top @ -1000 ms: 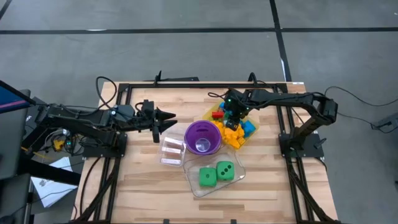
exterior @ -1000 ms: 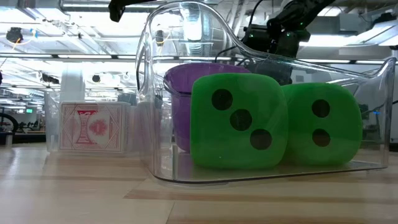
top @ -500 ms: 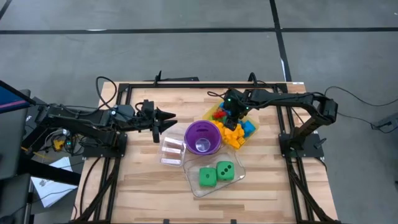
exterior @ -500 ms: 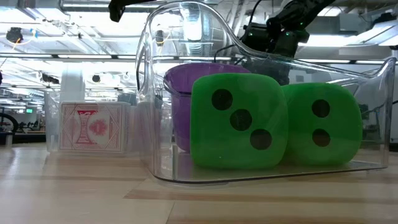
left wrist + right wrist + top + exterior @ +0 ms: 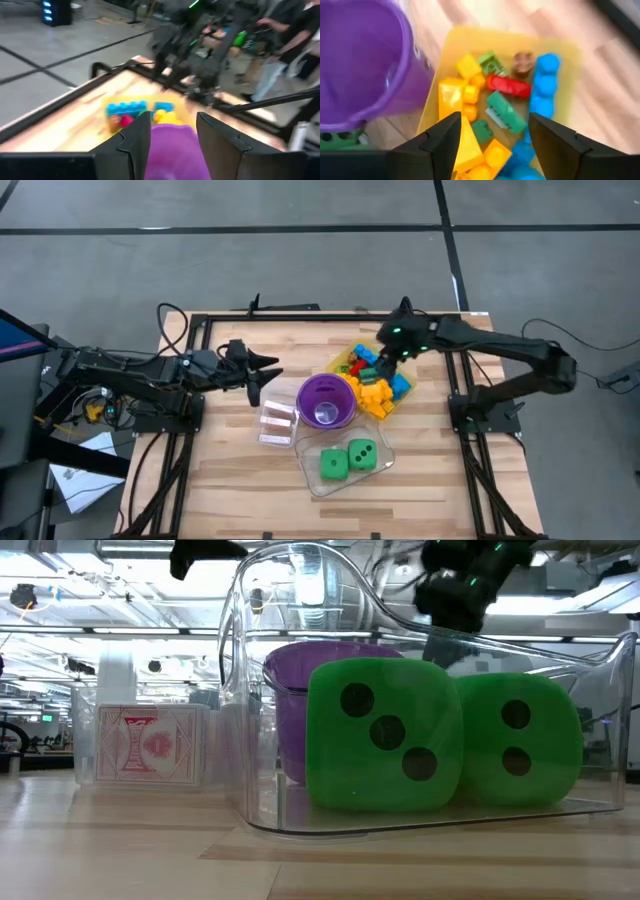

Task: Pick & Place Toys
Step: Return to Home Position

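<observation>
Since my right end effector (image 5: 494, 120) hangs open and empty above the toys (image 5: 506, 86) in the yellow tray (image 5: 485, 42), I should rise clear of the purple cup (image 5: 365, 60) beside it before swinging home.

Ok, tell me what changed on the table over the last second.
The right gripper, open and empty, has pulled back toward the far right but is still above the yellow tray, its arm stretching out. It has released a toy in the tray. The left gripper, toys, purple cup and dice stayed put.
</observation>
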Controlling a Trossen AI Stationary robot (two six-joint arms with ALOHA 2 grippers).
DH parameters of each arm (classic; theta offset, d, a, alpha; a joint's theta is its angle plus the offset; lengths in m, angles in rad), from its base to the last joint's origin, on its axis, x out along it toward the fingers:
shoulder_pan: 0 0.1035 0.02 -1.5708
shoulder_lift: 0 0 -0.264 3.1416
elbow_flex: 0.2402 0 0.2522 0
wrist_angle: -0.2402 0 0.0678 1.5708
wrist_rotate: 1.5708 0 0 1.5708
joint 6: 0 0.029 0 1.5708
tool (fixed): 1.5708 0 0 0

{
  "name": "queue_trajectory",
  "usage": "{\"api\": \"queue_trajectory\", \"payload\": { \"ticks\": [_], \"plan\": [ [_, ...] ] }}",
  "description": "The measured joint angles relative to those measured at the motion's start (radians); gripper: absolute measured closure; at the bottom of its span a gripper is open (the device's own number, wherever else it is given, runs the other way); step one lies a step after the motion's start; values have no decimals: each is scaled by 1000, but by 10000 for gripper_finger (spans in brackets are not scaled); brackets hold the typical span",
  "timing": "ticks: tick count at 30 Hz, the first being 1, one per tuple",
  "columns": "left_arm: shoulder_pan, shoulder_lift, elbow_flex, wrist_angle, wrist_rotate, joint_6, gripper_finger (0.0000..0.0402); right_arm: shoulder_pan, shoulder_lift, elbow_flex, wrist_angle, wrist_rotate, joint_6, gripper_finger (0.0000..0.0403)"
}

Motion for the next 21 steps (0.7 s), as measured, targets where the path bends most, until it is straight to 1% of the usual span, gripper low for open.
{"api": "queue_trajectory", "payload": {
  "ticks": [3, 5, 7, 9, 12, 14, 15, 17, 21],
  "plan": [
    [2, 0, 0, -41, -42, 28, 247, -15, -113, 0, -25, 29, 32, 185],
    [11, 0, 0, -68, -34, 48, 248, -25, -182, 0, -39, 31, 70, 190],
    [34, -1, -4, -64, 42, 75, 251, -33, -243, 0, -59, 31, 116, 193],
    [72, -15, -44, -11, 169, 97, 259, -34, -295, 0, -60, 37, 162, 196],
    [143, -13, -152, 194, 364, 98, 278, -25, -348, 0, -58, 76, 227, 200],
    [191, -13, -233, 338, 467, 97, 295, -6, -369, 0, -57, 102, 269, 202],
    [210, -13, -270, 400, 503, 93, 304, 4, -377, 0, -57, 110, 290, 204],
    [236, -17, -334, 466, 550, 83, 323, 28, -391, 0, -57, 117, 332, 206],
    [237, -107, -433, 508, 590, 97, 372, 85, -397, 0, -58, 125, 408, 210]
  ]
}}
